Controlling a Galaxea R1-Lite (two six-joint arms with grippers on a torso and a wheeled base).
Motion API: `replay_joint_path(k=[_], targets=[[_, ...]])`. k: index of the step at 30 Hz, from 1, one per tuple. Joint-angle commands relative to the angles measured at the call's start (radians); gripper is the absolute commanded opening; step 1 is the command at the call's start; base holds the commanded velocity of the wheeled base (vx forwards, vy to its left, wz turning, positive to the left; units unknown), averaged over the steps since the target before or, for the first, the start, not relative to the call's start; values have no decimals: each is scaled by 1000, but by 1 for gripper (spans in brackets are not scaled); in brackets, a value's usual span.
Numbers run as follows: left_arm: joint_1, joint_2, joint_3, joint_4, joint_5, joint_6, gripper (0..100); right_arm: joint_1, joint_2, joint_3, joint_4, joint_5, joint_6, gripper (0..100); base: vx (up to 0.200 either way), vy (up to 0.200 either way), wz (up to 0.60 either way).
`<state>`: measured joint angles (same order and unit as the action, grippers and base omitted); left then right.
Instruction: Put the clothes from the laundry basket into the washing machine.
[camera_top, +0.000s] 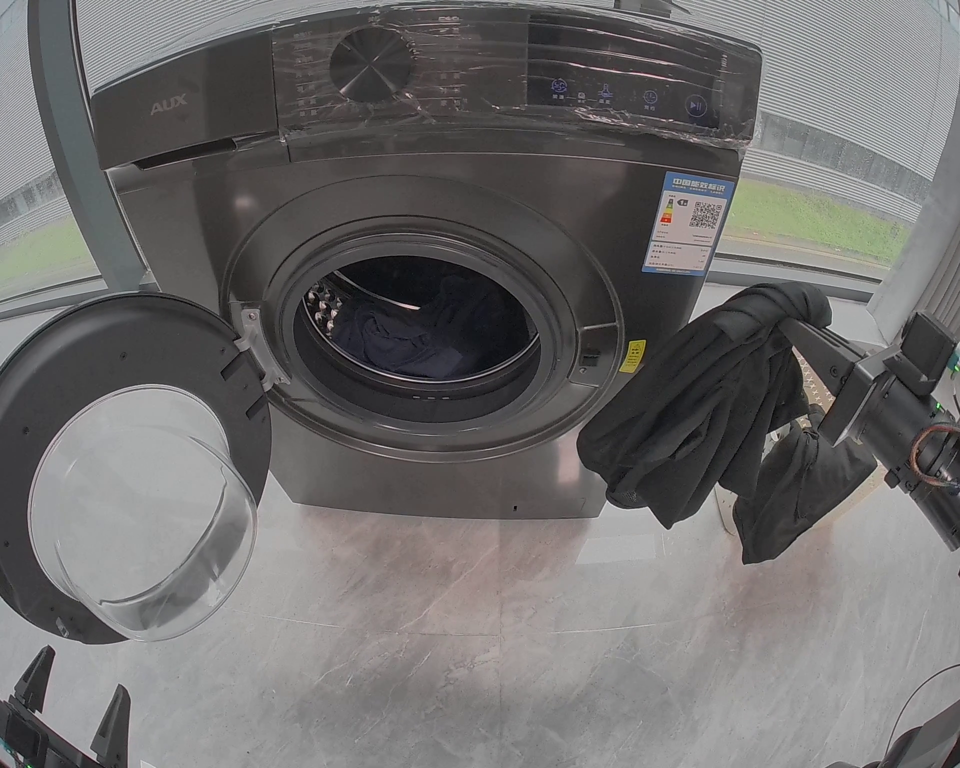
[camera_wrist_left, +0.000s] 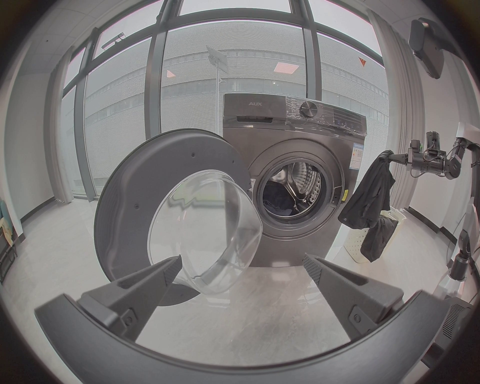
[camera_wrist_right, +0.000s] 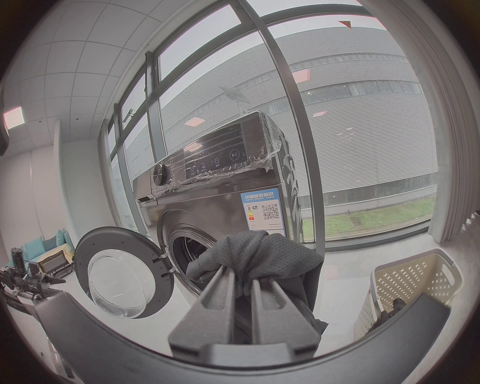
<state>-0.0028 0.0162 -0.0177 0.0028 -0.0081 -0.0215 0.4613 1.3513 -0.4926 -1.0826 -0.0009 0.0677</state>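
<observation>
A grey front-loading washing machine (camera_top: 420, 200) stands with its round door (camera_top: 120, 470) swung open to the left. Dark blue clothes (camera_top: 420, 330) lie inside the drum. My right gripper (camera_top: 800, 335) is shut on a dark grey garment (camera_top: 700, 410) that hangs in the air to the right of the drum opening, above the laundry basket (camera_wrist_right: 425, 280). From the right wrist, the garment (camera_wrist_right: 265, 260) drapes over the closed fingers (camera_wrist_right: 220, 300). My left gripper (camera_wrist_left: 240, 272) stands open and empty, low at the front left, facing the machine (camera_wrist_left: 295, 150).
The open door (camera_wrist_left: 165, 200) with its clear bowl juts out at the left of the drum. The white basket (camera_wrist_left: 360, 240) sits on the floor at the machine's right, near a window wall. Pale tiled floor (camera_top: 480, 620) lies bare in front.
</observation>
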Motion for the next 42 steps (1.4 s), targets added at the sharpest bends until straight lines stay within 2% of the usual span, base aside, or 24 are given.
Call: replay_joint_path(k=[1, 6, 12, 29, 35, 41, 42], targets=[[0, -15, 16, 0, 0, 0, 100, 0, 0, 0, 0, 1, 0, 0, -200, 0, 0], [0, -15, 16, 0, 0, 0, 100, 0, 0, 2, 0, -1, 0, 0, -200, 0, 0], [0, -15, 16, 0, 0, 0, 100, 0, 0, 3, 0, 1, 0, 0, 0, 0, 0], [0, -15, 16, 0, 0, -2, 100, 5, 5, 20, 0, 1, -2, 0, 0, 200, 0], [1, -15, 16, 0, 0, 3, 100, 50, -11, 88, 1, 1, 3, 0, 0, 33, 0], [1, -16, 18, -1, 7, 20, 100, 111, 28, 86, -4, -8, 6, 0, 0, 0, 0], [3, -16, 18, -1, 7, 25, 100, 123, 51, 83, -16, -16, 18, 0, 0, 0, 0]])
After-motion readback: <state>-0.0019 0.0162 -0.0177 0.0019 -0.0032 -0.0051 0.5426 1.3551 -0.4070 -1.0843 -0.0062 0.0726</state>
